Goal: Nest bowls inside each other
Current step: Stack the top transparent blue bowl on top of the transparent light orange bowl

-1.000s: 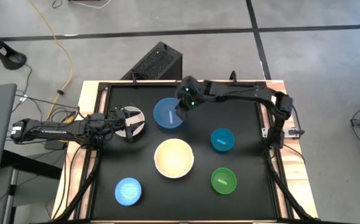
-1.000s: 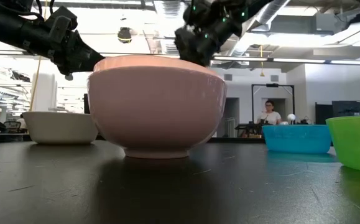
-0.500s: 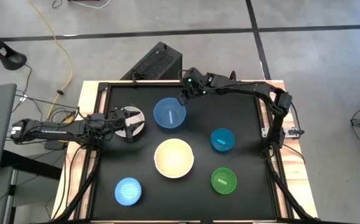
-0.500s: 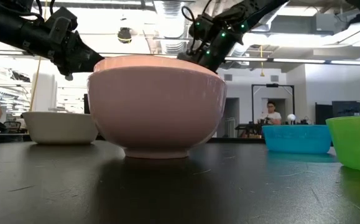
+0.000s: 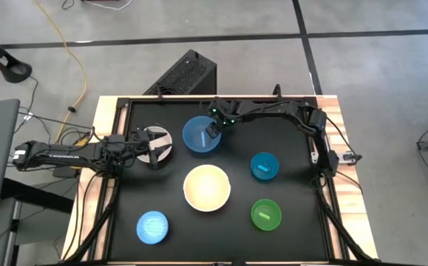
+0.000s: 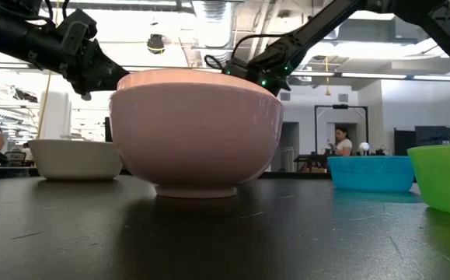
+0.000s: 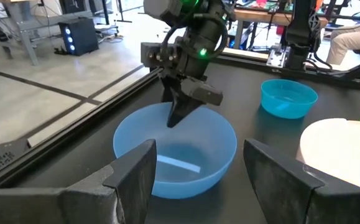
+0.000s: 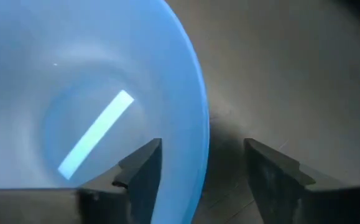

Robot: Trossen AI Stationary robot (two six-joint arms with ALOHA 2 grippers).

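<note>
The blue bowl [image 5: 197, 137] stands at the table's far middle. My right gripper [image 8: 201, 180] is open and slants down over its right rim [image 8: 199, 124], one finger inside and one outside, with no touch showing. The pink bowl [image 6: 197, 132], cream inside [image 5: 207, 188], stands at the centre. The white bowl [image 5: 163, 137] stands at the left, and my left gripper [image 7: 195, 180] hangs open above it, pointing toward the blue bowl [image 7: 175, 152]. The teal [image 5: 264, 166], green [image 5: 265, 214] and light blue [image 5: 152, 227] bowls stand apart on the mat.
The black mat is framed by a raised dark rail [image 5: 324, 214] on wooden edges. Bare mat lies between the bowls and at the far right corner. In the low view a person [image 6: 338, 144] stands far back in the room.
My right gripper drew back a little toward the table's far right, then came down to the blue bowl's right rim, rolling as it sank. The bowls have kept their places.
</note>
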